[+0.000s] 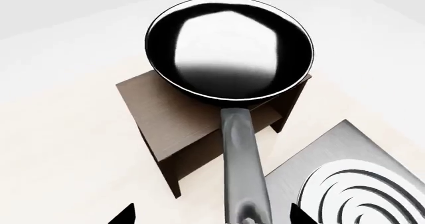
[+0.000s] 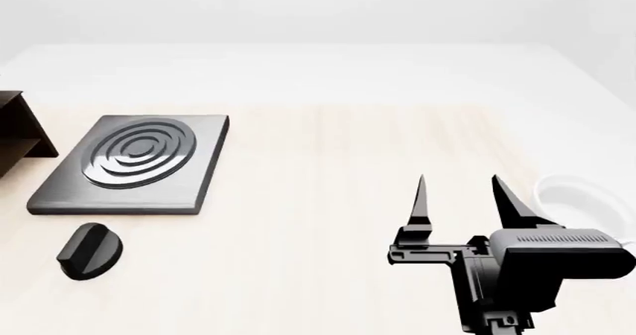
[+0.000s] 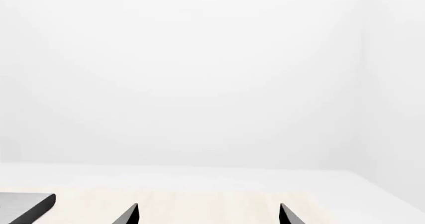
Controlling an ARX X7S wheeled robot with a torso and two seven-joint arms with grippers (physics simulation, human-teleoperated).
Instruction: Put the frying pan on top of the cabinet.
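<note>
In the left wrist view the black frying pan (image 1: 229, 50) with its glossy pale inside sits over the flat top of the dark brown cabinet (image 1: 169, 127). Its long grey handle (image 1: 242, 164) reaches back off the cabinet between the tips of my left gripper (image 1: 212, 215). Those jaws stand wide apart, with a gap on both sides of the handle. In the head view only a corner of the cabinet (image 2: 15, 126) shows at the far left; the pan and the left gripper are out of view there. My right gripper (image 2: 457, 193) is open and empty over the table.
A square grey ringed plate (image 2: 134, 160) lies right of the cabinet, also in the left wrist view (image 1: 359, 184). A black knob (image 2: 89, 249) lies in front of it. A white bowl (image 2: 586, 197) sits at the far right behind my right gripper (image 3: 209, 216).
</note>
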